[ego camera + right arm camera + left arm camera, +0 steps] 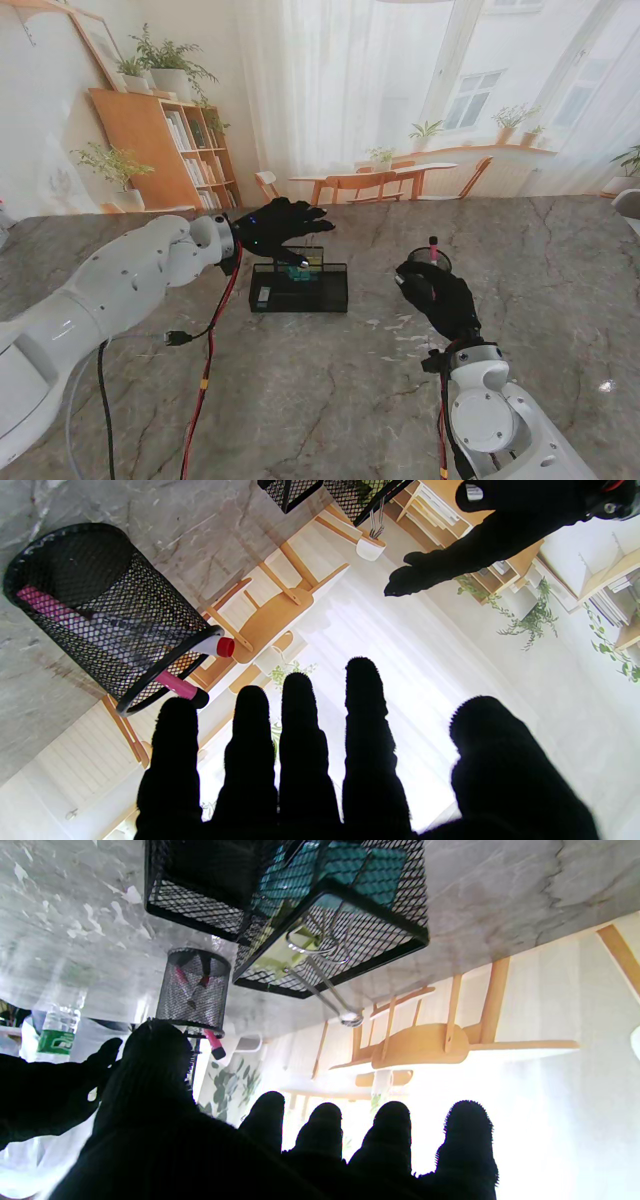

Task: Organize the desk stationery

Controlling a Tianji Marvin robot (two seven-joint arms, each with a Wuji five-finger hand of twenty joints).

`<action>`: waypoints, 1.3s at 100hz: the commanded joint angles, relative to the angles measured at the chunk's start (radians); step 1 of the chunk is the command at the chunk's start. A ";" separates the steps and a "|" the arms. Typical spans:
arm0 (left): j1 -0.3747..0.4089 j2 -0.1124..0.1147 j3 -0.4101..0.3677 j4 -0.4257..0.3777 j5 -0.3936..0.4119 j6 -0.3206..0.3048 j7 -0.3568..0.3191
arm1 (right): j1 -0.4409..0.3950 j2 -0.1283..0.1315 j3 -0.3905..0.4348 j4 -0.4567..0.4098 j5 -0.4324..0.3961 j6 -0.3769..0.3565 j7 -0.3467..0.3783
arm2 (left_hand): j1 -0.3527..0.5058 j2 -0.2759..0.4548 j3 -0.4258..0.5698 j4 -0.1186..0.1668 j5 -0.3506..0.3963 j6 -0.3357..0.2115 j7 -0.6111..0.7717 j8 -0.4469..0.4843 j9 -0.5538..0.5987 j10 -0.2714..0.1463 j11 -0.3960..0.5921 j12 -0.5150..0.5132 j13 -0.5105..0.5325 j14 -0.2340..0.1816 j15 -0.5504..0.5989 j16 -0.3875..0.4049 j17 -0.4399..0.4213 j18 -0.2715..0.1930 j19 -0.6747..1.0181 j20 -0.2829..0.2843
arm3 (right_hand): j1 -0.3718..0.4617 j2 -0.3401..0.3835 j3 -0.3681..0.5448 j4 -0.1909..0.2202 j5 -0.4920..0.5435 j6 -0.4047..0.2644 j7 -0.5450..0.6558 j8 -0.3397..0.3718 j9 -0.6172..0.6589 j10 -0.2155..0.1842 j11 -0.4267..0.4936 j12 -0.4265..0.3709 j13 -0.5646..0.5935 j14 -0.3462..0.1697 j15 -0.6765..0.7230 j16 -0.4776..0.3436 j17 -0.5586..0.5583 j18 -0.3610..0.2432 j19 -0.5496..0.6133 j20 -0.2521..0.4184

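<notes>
A black mesh desk tray (300, 287) sits mid-table with teal and yellow-green items inside; in the left wrist view the tray (370, 915) also shows a silver binder clip (320, 947). My left hand (280, 228), black-gloved, hovers open just above the tray's far edge, holding nothing. A black mesh pen cup (432, 262) stands to the right with a pink pen (433, 246) poking out; the right wrist view shows the cup (100, 610) holding a pink pen (180, 689) and a red-capped marker (220, 646). My right hand (440, 297) is open, just nearer to me than the cup.
The marble table (300, 400) carries light scuffs between tray and cup. Red and black cables (205, 360) hang along my left arm. A water bottle (57, 1032) shows in the left wrist view beyond the cup.
</notes>
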 commanded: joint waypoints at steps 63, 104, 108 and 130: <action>0.479 0.063 -0.447 -0.554 -0.022 0.363 -0.060 | -0.011 -0.008 0.006 0.002 0.011 -0.042 -0.013 | -0.016 0.074 -0.007 -0.072 -0.045 0.146 -0.004 0.167 0.093 0.007 0.030 0.135 0.038 -0.024 0.018 0.101 -0.011 0.025 0.172 0.112 | 0.008 0.020 -0.027 0.003 0.014 -0.005 0.008 0.007 0.001 0.000 0.013 0.013 0.008 -0.010 -0.009 0.011 -0.015 -0.023 0.000 0.025; 0.370 0.073 -0.385 -0.474 -0.200 0.502 -0.313 | -0.012 -0.010 0.005 0.002 0.021 -0.048 -0.016 | -0.063 -0.053 -0.003 -0.069 -0.039 0.221 -0.033 -0.031 -0.003 0.080 0.008 0.067 0.025 0.003 0.001 0.071 0.022 0.042 0.119 0.080 | 0.006 0.020 -0.026 0.002 0.017 -0.004 0.009 0.007 -0.004 -0.001 0.011 0.012 0.008 -0.011 -0.009 0.011 -0.015 -0.021 0.000 0.026; 0.345 0.071 -0.365 -0.443 -0.196 0.494 -0.312 | -0.012 -0.010 0.005 0.002 0.022 -0.047 -0.015 | -0.064 -0.057 -0.003 -0.069 -0.037 0.219 -0.031 -0.035 0.000 0.088 0.011 0.068 0.033 0.007 0.005 0.072 0.031 0.044 0.122 0.081 | 0.007 0.020 -0.025 0.002 0.016 -0.003 0.009 0.007 -0.004 0.002 0.011 0.012 0.008 -0.010 -0.009 0.011 -0.015 -0.020 0.000 0.026; 0.209 0.043 -0.231 -0.266 -0.203 0.424 -0.285 | -0.012 -0.010 0.006 0.002 0.021 -0.042 -0.013 | -0.051 -0.066 0.002 -0.068 -0.039 0.178 -0.023 -0.036 -0.006 0.081 0.017 0.074 0.037 0.003 0.012 0.077 0.034 0.034 0.126 0.091 | 0.008 0.020 -0.024 0.002 0.016 -0.003 0.009 0.007 -0.001 0.000 0.012 0.012 0.008 -0.011 -0.009 0.012 -0.015 -0.020 0.001 0.026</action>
